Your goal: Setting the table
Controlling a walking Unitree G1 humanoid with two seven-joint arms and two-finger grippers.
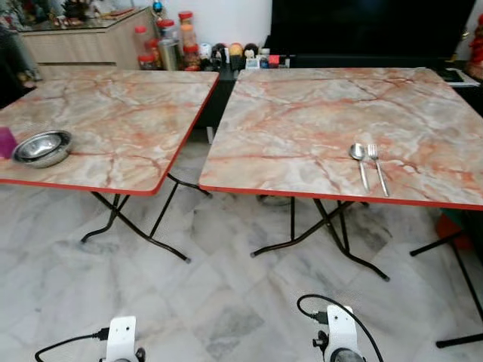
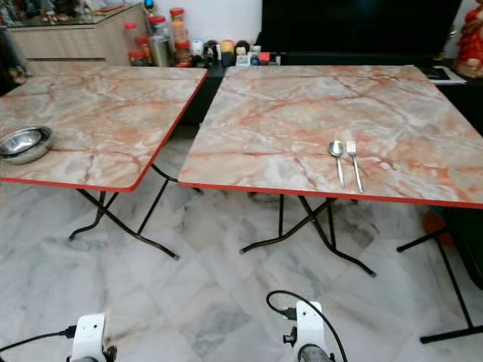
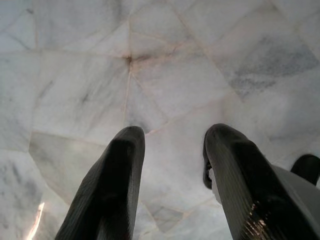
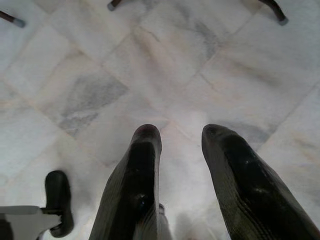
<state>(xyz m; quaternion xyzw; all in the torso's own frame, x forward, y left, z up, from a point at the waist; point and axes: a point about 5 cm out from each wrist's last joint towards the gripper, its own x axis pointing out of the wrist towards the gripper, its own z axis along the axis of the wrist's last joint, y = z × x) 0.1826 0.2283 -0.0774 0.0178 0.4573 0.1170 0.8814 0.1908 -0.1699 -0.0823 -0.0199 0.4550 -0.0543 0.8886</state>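
Hanging idle with fingers spread and nothing between them: left gripper [image 3: 170,165] and right gripper [image 4: 182,165], both pointed down at the pale marble floor [image 4: 165,75], foot of a table leg [image 4: 281,20] just ahead of the right one

Further out, two folding tables with orange-veined marble-look tops and red edging, set side by side with a narrow gap between. On the right-hand table [image 1: 302,128], near its front edge: spoon [image 1: 359,160] and fork [image 1: 376,166], lying parallel, just beside each other, handles toward the robot. On the left-hand table [image 1: 113,105], near its front left corner: steel bowl [image 1: 43,148], upright, with a purple object [image 1: 6,142] just beside it, cut off at the frame edge and not identifiable

Beyond the tables: jars and small bottles [image 1: 170,38] along the wall, wooden cabinet [image 1: 83,38], dark screen [image 1: 370,26]

Judged step: cutlery apparently laid, bowl not yet brought to that place. Likely next: walk to the left-hand table, raise an arm, close on the bowl's rim, carry it across and set it near the spoon and fork
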